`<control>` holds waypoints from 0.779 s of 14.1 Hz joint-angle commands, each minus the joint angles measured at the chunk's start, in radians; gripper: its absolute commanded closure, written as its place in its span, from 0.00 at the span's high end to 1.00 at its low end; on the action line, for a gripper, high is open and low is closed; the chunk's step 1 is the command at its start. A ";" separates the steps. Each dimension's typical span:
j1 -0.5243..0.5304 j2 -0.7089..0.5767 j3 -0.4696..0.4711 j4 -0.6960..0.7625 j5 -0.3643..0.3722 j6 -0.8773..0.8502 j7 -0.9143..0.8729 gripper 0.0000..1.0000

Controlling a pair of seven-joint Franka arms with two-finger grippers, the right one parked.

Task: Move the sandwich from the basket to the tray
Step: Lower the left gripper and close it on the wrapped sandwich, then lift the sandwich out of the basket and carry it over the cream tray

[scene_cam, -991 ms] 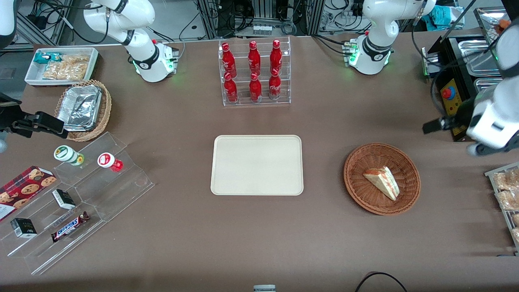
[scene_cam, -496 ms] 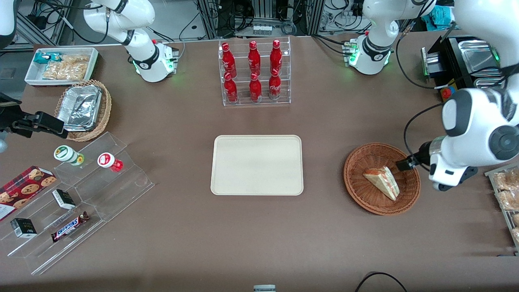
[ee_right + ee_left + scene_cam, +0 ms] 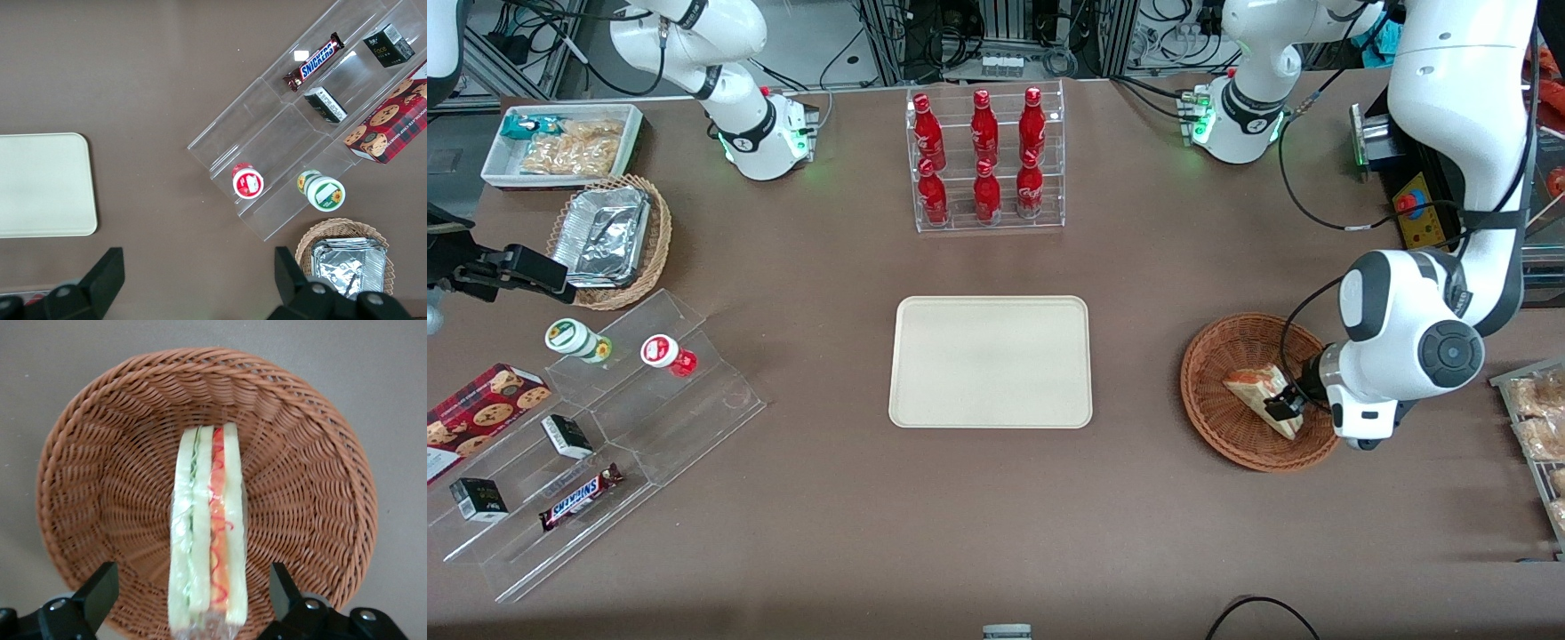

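- The sandwich (image 3: 1261, 397) lies in the basket (image 3: 1227, 356), a wrapped wedge resting on its side with its thin tip pointing toward the tray (image 3: 991, 361) and its thick end nearer the working arm's end of the table.
- In the wrist view the sandwich (image 3: 208, 533) stands edge-on, its bread and its green and orange-red layers running straight along the middle of the basket (image 3: 100, 453).
- The gripper (image 3: 1286, 403) hangs over the basket, above the sandwich's thick end, close to it.
- Its fingers (image 3: 99, 590) are spread wide, one on each side of the sandwich, with wicker showing between each finger and the wrap; they grasp nothing.
- The gripper (image 3: 193, 597) is centred on the wedge, the sandwich lying lengthwise between the two fingers.
- From the front the fingertips seem just above the wrap, though whether one brushes it is hard to tell from that angle.
- The tray sits flat mid-table, well apart from the basket and toward the parked arm's end from it, with nothing on it.
- A clear rack of red bottles (image 3: 985, 156) stands farther from the front camera than the tray.
- The basket rests directly on the brown table (image 3: 1138, 498).
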 commanded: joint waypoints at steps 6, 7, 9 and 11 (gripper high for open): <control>-0.006 0.032 0.003 -0.106 -0.008 0.136 -0.026 0.89; -0.006 0.034 0.003 -0.106 -0.008 0.132 -0.024 0.64; -0.007 0.025 0.001 -0.091 -0.007 0.124 -0.024 0.33; -0.050 0.008 0.001 -0.024 -0.008 0.045 -0.024 0.30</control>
